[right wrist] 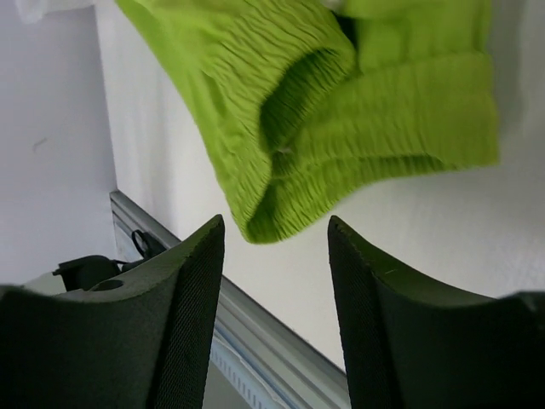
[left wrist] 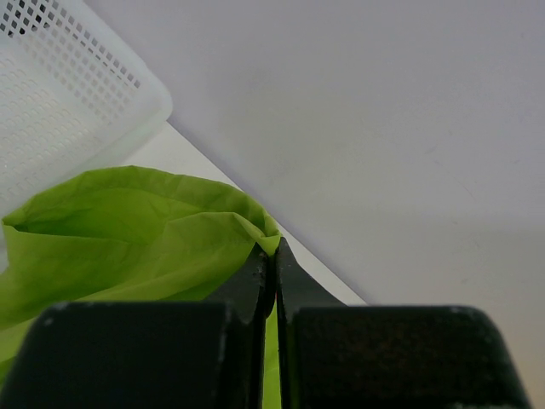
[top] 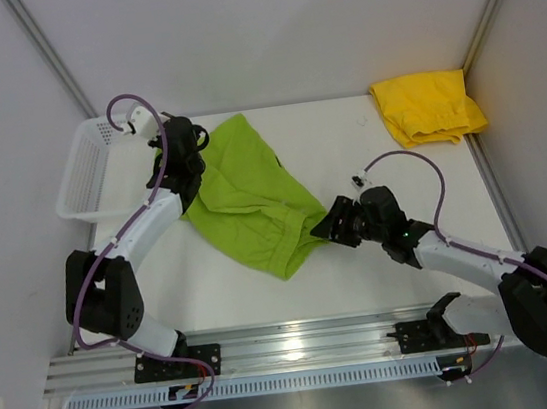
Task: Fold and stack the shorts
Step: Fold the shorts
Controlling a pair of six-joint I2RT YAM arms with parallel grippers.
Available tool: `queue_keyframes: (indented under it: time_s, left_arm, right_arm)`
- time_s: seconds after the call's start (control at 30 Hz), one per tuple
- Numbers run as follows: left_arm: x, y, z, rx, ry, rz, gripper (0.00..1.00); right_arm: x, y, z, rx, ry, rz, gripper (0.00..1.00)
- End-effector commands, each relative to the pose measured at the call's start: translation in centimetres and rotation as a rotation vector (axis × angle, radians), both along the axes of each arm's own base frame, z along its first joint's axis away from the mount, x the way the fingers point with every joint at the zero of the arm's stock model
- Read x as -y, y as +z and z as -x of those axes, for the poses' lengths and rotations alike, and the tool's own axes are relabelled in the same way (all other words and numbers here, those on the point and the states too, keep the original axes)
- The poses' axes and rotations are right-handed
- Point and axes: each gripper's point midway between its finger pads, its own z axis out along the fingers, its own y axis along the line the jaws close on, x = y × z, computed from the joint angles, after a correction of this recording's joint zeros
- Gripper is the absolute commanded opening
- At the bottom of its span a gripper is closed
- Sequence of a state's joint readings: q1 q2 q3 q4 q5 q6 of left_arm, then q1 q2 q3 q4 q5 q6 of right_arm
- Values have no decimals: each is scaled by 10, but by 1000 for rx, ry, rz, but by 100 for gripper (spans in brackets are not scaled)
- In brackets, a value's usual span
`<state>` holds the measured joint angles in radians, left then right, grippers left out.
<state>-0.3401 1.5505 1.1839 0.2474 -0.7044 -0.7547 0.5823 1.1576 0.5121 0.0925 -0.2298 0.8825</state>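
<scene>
The lime green shorts (top: 250, 197) lie spread on the white table, from the back left to the middle. My left gripper (top: 190, 157) is shut on their far left edge; the left wrist view shows green cloth (left wrist: 145, 239) pinched between the closed jaws. My right gripper (top: 329, 225) is open at the shorts' right corner; in the right wrist view the ribbed waistband (right wrist: 341, 128) lies just beyond the fingertips, apart from them. The yellow shorts (top: 428, 106) lie folded at the back right corner, away from both grippers.
A white mesh basket (top: 87, 168) stands at the back left, beside my left gripper; it also shows in the left wrist view (left wrist: 60, 102). Grey walls close in the table at the back and sides. A metal rail (top: 302, 347) runs along the near edge.
</scene>
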Motion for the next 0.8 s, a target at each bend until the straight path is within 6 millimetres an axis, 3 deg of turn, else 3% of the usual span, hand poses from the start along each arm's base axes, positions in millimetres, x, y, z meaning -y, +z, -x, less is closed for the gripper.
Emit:
queue_keyframes:
  time_s: [0.0,0.33,0.63,0.77]
  left_arm:
    - [-4,42,4,99,21,14,0]
    - [-6,42,6,97,27,8,0]
    - [-6,44,7,99,24,6,0]
    - [-6,44,8,100,24,7,0]
  right_arm:
    - [-32,48,-30,149,21,-125,55]
    - [-62,31,-66,116,-13,-107,60]
    - [-73,5,-74,77,-30,-99,63]
    - [-79,4,-79,107,-51,-146,51]
